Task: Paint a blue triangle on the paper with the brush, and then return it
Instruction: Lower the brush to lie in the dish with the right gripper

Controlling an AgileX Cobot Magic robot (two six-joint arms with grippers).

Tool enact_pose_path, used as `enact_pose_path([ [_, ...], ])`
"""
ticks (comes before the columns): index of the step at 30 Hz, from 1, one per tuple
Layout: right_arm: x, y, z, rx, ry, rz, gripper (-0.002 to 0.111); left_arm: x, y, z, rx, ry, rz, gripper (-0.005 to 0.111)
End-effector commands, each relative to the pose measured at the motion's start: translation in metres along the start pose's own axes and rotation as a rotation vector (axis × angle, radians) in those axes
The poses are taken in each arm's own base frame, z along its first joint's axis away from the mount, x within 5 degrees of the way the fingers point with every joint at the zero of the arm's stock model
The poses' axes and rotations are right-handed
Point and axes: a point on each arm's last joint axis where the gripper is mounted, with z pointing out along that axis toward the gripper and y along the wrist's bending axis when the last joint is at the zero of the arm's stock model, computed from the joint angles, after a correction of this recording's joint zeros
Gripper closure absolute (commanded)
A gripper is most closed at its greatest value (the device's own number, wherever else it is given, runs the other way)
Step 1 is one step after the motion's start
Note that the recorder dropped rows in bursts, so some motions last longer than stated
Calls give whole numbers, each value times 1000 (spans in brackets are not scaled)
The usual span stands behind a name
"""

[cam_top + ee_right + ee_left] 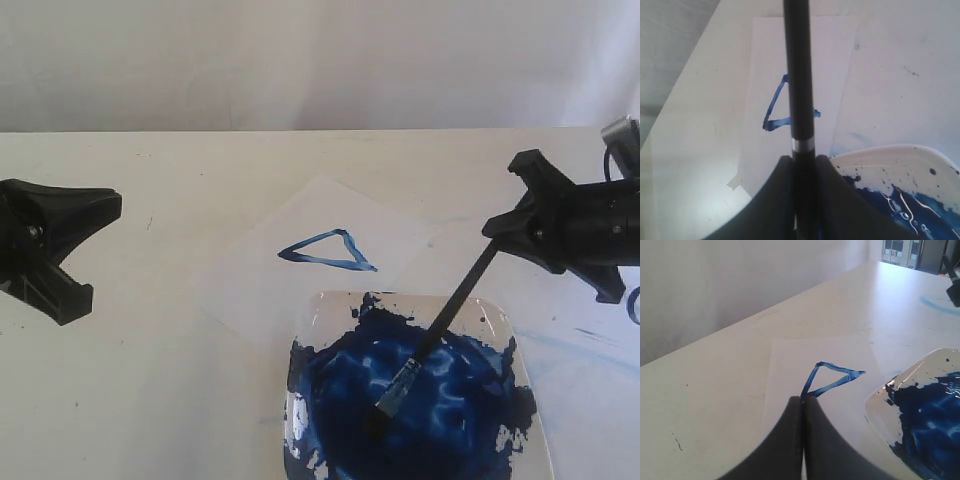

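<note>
While right claw (497, 232) clamps slim black brush (447, 316), left claw (803, 402) closed, bristles in glossy blue paint.

Brush (440, 330) tip in dish (500, 325), beside paper (250, 280)

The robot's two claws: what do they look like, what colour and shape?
Both are matte black plastic. The left gripper has broad wedge-shaped fingers flaring from a chunky body. The right gripper has the same angular, flared form, mounted on a thick black cylindrical wrist with a dark cable looping behind it. No markings or labels show.
</note>
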Motion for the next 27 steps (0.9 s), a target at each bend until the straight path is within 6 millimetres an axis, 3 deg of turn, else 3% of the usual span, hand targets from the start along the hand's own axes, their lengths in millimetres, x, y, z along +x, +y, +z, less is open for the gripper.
enact_pose_path([
  [1,0,-11,13,23,32,43,108,1,-2,0,16,-5,2,107],
  [7,0,-26,28,49,58,93,108,1,-2,0,17,-7,0,107],
  [18,-2,-30,29,88,29,77,108,-1,-4,0,33,-22,-2,107],
  [27,-1,-44,39,137,36,221,108,-1,-4,0,33,-23,-6,107],
])
